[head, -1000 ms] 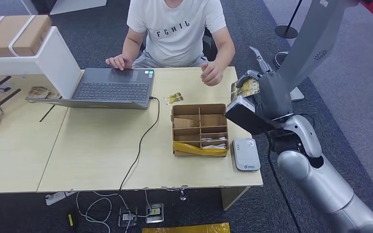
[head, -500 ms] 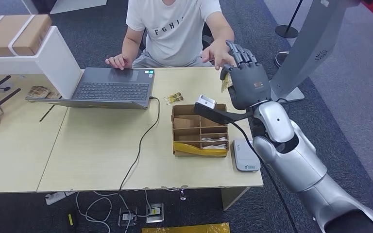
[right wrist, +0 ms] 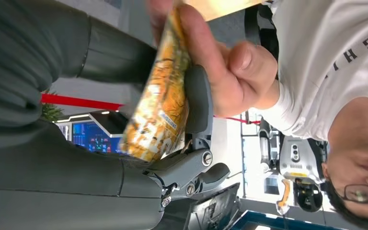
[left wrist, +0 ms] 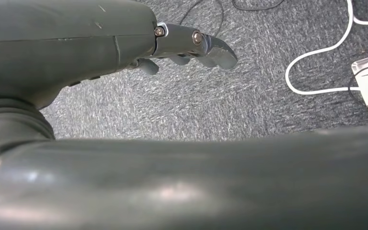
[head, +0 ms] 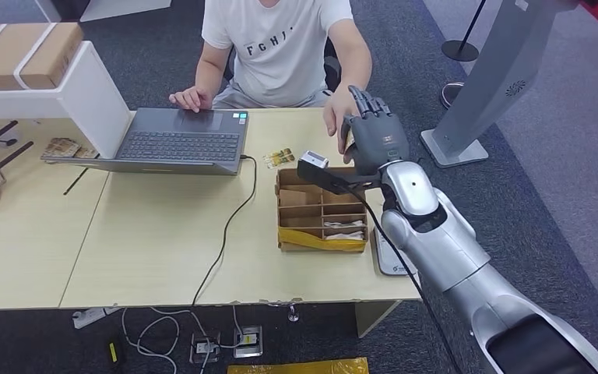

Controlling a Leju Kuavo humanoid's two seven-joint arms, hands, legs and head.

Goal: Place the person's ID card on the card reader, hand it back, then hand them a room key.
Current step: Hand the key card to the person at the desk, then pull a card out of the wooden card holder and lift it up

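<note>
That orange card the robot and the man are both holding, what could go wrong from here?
The card sits in the right hand while the person's hand already pinches it. If the robot lets go too early, it could drop toward the divided box below. If it holds on too long, the pull could bend the card. I cannot tell how firm either hold is.

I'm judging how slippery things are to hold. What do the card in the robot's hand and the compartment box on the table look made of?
The orange-yellow printed card looks like glossy plastic or laminate: it shows a slight sheen. The brown compartment box looks like matte corrugated cardboard, with thin dividers and yellow tape along its front.
</note>
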